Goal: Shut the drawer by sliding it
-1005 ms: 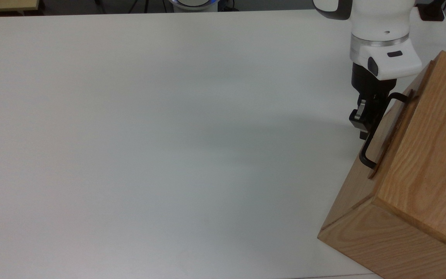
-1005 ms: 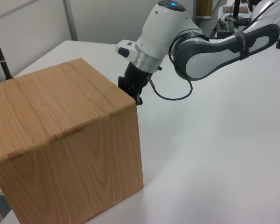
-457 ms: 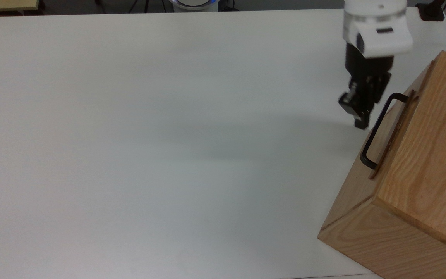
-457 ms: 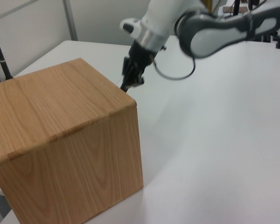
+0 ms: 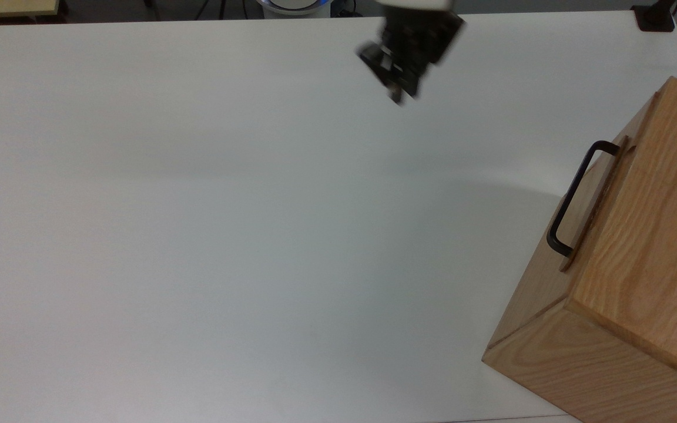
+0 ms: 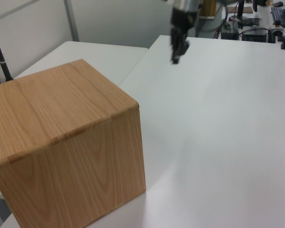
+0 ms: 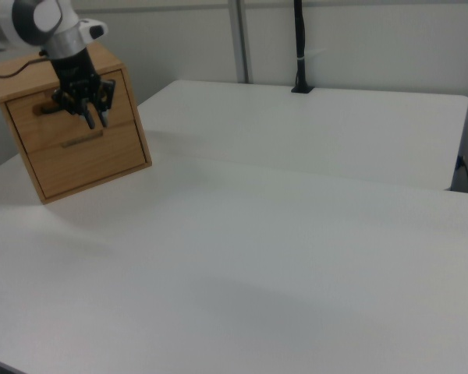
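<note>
Drawer [image 5: 586, 202] sitting flush in the cabinet [image 5: 638, 282].
Your gripper [image 5: 396, 70] is hovering at its ten o'clock, well apart, fingers narrowly parted, holding nothing.

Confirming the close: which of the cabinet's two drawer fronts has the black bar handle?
The upper drawer, directly under the cabinet top, carries the black bar handle; the lower front shows none.

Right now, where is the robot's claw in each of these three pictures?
Top view: the gripper is at top centre, over the white table.
Left view: the gripper is at top centre.
Right view: it is upper left, before the cabinet.
Shared landmark: the cabinet.
</note>
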Robot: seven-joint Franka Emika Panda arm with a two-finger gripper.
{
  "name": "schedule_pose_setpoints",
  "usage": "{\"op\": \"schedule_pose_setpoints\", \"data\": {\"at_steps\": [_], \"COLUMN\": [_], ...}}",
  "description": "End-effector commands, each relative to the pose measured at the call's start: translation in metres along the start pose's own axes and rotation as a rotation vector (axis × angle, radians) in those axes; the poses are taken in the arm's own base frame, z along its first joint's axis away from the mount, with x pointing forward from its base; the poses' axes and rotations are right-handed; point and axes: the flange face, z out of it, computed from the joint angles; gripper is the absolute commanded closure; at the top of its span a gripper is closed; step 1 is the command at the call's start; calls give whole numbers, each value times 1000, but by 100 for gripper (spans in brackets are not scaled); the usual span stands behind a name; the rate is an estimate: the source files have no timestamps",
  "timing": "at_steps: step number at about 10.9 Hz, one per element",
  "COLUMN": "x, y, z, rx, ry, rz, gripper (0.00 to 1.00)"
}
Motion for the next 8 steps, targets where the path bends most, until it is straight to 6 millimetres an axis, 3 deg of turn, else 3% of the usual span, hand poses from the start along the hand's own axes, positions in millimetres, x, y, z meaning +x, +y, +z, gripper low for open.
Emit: {"op": "schedule_pose_setpoints", "data": {"at_steps": [1,3,5,8], "x": [-84,-118,-140,-146], "y": [52,76,88,100], "z": [-36,-49,-50,-52], "rx": [69,82,74,29], "ry": [-158,-202,-220,-221], "rz": [158,225,309,622], "gripper": [51,0,0,0]}}
